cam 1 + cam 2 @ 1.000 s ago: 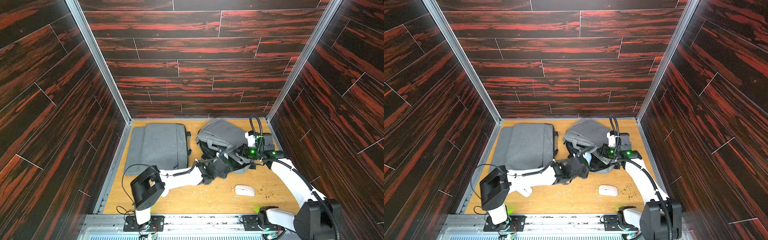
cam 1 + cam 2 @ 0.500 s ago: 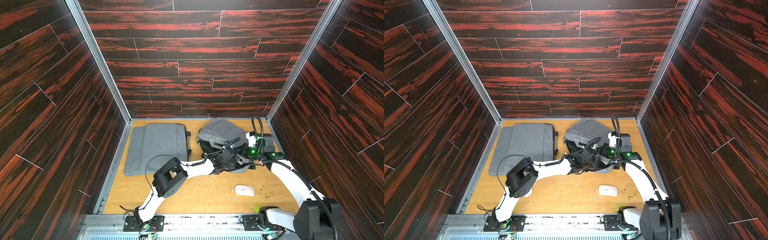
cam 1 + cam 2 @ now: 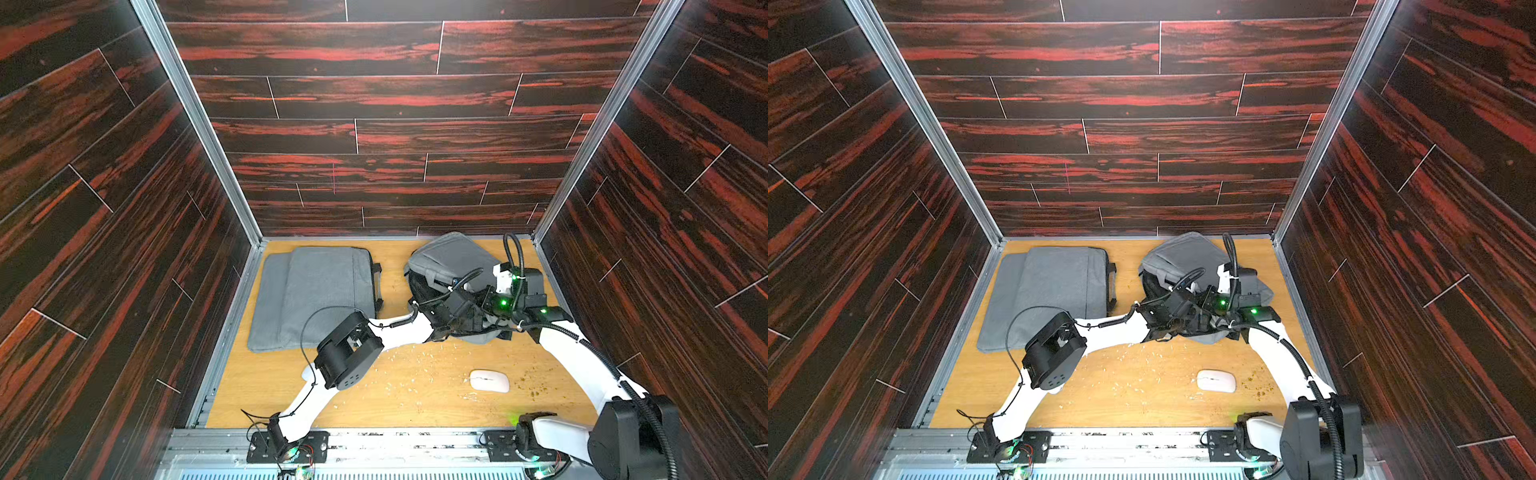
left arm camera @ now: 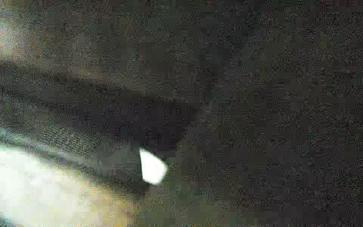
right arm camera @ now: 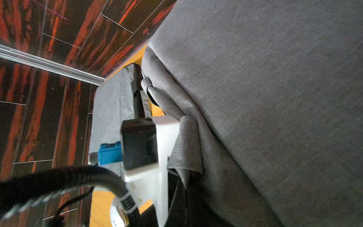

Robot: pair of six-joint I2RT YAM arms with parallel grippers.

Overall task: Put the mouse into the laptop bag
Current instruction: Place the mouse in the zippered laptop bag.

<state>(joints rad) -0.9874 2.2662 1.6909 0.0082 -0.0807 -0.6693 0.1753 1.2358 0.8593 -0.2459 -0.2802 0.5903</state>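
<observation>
Change: left end effector deeper in bag, cannot tell if apart | right end effector: together at bag | mouse: untouched | means: still opening bag

Both top views look steeply down from high above the bench's six o'clock edge, facing twelve o'clock and sharing nearly the whole scene. The left wrist camera shows only a dark blur at very close range. The right wrist camera sits close against the crumpled grey bag, looking past it to the flat grey bag.
</observation>
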